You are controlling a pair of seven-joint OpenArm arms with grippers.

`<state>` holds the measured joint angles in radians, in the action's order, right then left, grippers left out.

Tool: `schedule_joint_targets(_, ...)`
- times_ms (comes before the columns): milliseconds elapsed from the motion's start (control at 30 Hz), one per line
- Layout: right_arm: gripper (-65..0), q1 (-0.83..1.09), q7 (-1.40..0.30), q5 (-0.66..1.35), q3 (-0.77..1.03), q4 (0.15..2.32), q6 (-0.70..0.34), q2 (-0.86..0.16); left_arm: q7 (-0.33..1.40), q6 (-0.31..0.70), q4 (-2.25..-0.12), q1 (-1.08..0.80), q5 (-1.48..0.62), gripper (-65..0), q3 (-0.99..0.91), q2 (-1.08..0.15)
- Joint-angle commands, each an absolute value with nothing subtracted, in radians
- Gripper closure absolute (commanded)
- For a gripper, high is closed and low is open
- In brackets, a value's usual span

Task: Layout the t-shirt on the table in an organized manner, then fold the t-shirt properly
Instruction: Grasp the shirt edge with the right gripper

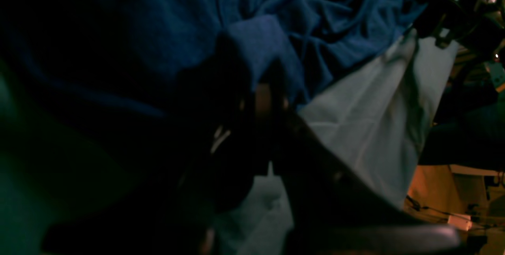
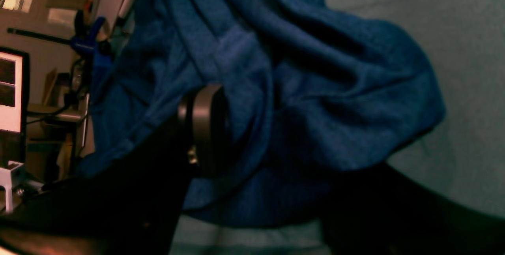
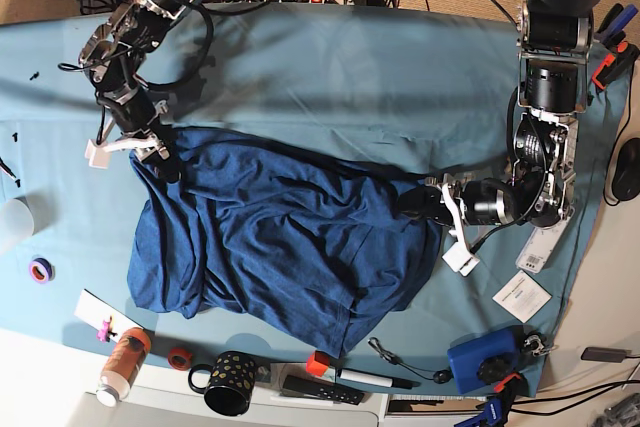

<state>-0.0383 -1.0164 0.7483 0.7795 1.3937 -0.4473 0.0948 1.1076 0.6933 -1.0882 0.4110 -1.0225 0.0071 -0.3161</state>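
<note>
The dark blue t-shirt (image 3: 280, 237) lies crumpled and partly spread on the teal table (image 3: 350, 77). My left gripper (image 3: 412, 202) sits at the shirt's right edge. In the left wrist view it (image 1: 268, 97) is shut on a fold of the shirt (image 1: 315, 22), with the table cloth (image 1: 375, 109) beyond. My right gripper (image 3: 150, 152) is at the shirt's far left corner. In the right wrist view its jaws (image 2: 276, 160) stand partly open with a bulge of shirt (image 2: 315, 89) between them. One finger (image 2: 205, 128) shows against the fabric, above the table (image 2: 453, 30).
Along the near edge stand a bottle (image 3: 122, 357), a black spotted mug (image 3: 228, 382), a red tape roll (image 3: 178, 357), a marker (image 3: 370, 379) and a blue box (image 3: 480, 359). A purple tape roll (image 3: 40, 269) lies at the left. A paper card (image 3: 520, 295) lies at the right.
</note>
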Motion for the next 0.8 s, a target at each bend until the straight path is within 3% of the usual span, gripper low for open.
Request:
schedule_joint_targets(0,-25.3,-0.008,-1.096,0.727,0.781,1.374,-0.387,0.106,1.093,0.698,-1.104,0.441,-1.051,0.0,0.003,-0.324)
schedule_joint_targets(167,-25.3,-0.001,-1.081,0.744,0.802,1.432,-0.384,0.102,1.092,0.698,-1.104,0.441,-1.052,0.0,0.003,-0.324)
schedule_joint_targets(333,-25.3,-0.027,-1.073,0.677,0.802,1.509,-0.307,0.102,1.092,0.698,-1.104,0.441,-1.052,0.0,0.003,-0.324)
schedule_joint_targets(767,-25.3,-0.060,-1.117,0.583,0.792,1.512,-0.220,0.108,1.092,0.698,-1.104,0.441,-1.052,0.0,0.003,-0.324)
